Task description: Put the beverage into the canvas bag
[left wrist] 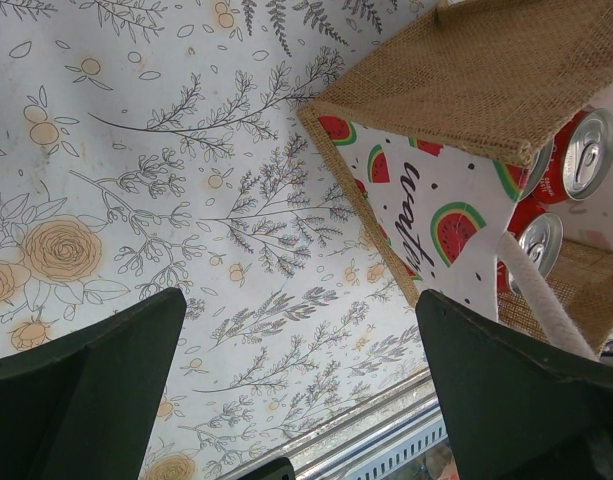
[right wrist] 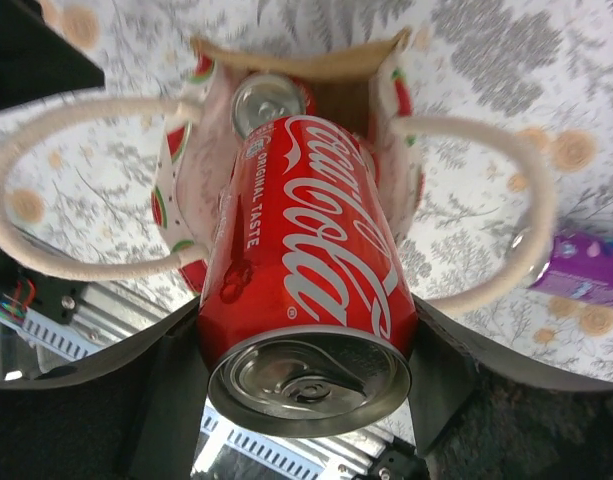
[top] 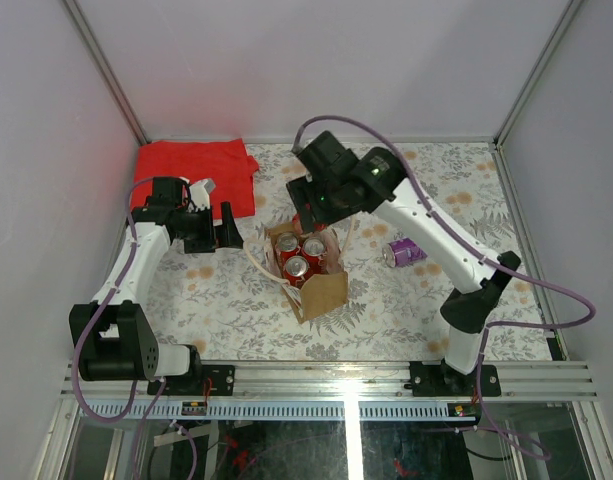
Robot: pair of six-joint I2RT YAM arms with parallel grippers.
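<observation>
The beverage, a red cola can [right wrist: 306, 260], is clamped by its sides in my right gripper [right wrist: 308, 352], top end toward the camera and bottom end pointing down at the canvas bag [right wrist: 298, 58]. The bag [top: 321, 290] stands open mid-table with three red cans [top: 298, 266] inside. In the top view my right gripper [top: 314, 205] hangs just over the bag's far rim. My left gripper [top: 229, 228] is beside the bag on its left, open and empty. In the left wrist view the left gripper [left wrist: 298, 335] frames bare tablecloth, with the bag [left wrist: 466, 90] at upper right.
A purple can [top: 406, 251] lies on its side right of the bag, also seen as the purple can [right wrist: 586, 278] in the right wrist view. A folded red cloth [top: 196, 170] lies at the back left. The bag's cream handles [right wrist: 76, 190] splay out to both sides.
</observation>
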